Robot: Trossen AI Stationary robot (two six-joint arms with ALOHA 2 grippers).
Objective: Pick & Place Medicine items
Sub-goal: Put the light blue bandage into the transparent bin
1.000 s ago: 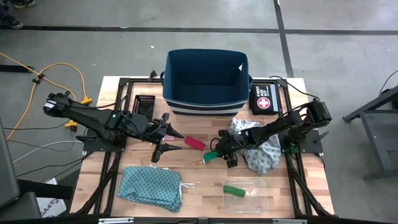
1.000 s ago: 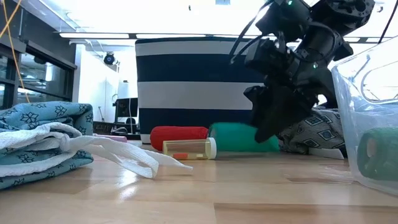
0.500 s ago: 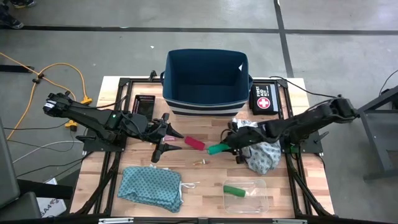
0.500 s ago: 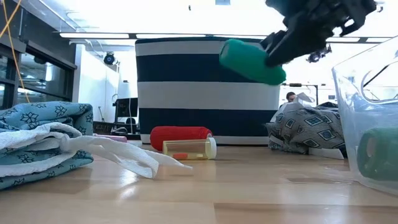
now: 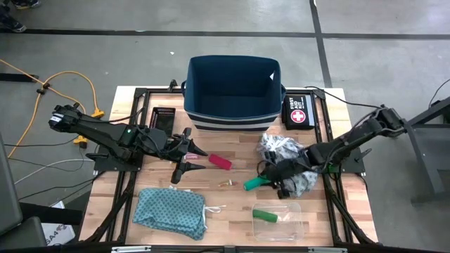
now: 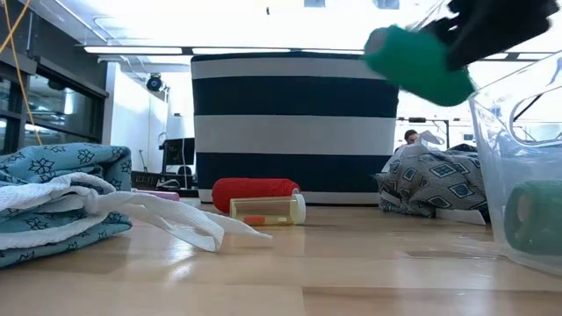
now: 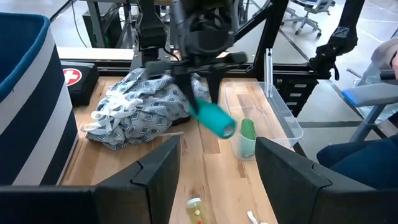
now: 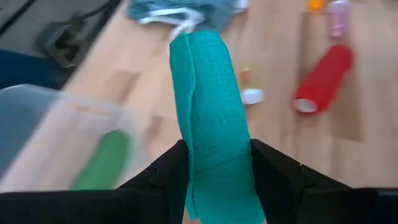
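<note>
green tube (image 5: 253,184) is clamped in the right claw (image 5: 266,180), lifted off the bench (image 5: 232,211) right of centre; the left claw (image 5: 184,156), centre-left, gapes empty.

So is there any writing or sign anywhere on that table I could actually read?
"FIRST AID", running across the top of the black pouch, just legible in the high view.
A white cross on a red patch, on the same pouch, also partly seen in the left wrist view.
A small white tag on the striped bin: too small to read.
The orange vial has a label: no readable text.
</note>
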